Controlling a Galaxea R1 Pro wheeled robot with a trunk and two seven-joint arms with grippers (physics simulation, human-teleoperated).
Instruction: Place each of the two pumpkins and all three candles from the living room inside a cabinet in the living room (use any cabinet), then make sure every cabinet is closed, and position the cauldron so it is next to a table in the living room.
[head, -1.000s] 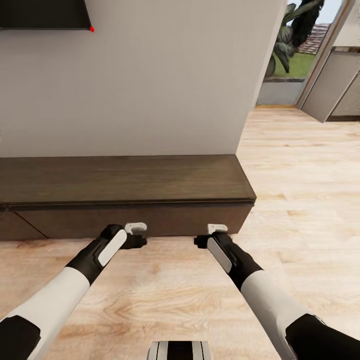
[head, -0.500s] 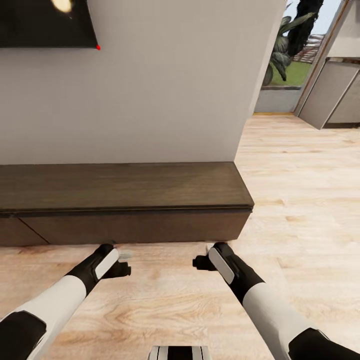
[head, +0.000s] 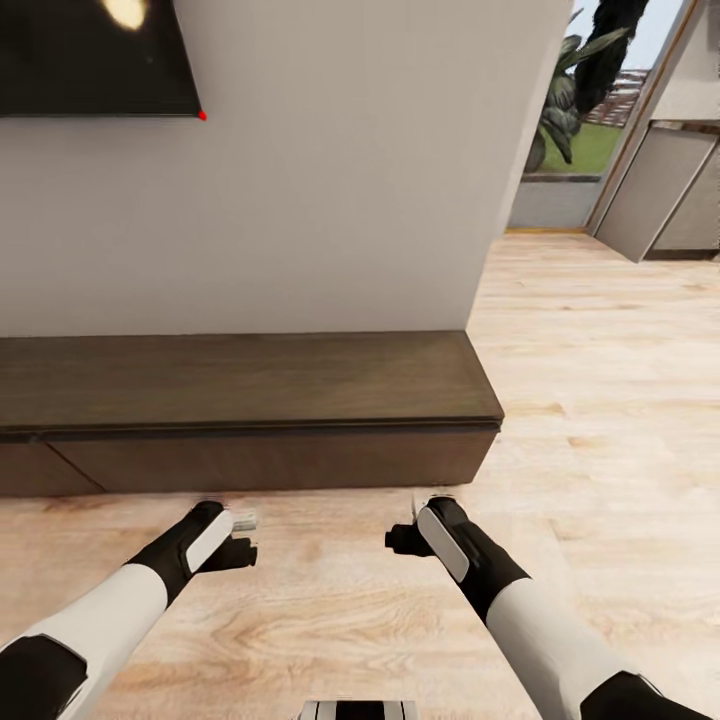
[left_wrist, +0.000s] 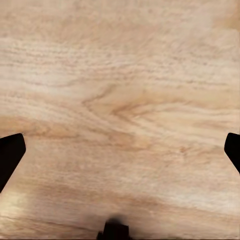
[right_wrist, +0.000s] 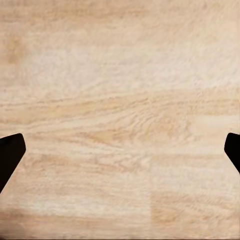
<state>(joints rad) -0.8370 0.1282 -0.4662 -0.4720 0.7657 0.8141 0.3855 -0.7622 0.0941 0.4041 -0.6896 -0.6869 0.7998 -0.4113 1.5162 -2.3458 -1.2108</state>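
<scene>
Dark-brown wood cabinet (head: 250, 415), long and low, long axis running side to side along the grey wall (head: 330, 170), drawer fronts facing the robot and all flush shut. It sits just ahead of both claws, apart from them. Left claw (head: 243, 530) hangs over the pale wood floor (head: 330, 610), pointing down; in the left wrist view its dark fingertips (left_wrist: 11, 155) sit at opposite edges, spread wide, pinching nothing. Right claw (head: 412, 522) likewise spread, tips (right_wrist: 10, 152) far apart over bare planks. Black TV screen (head: 90, 55) on the wall above the cabinet, beyond the left claw. Past the right claw, floor runs to a plant (head: 575, 90) and grey units (head: 665, 190). Nothing lies between claws and cabinet.
</scene>
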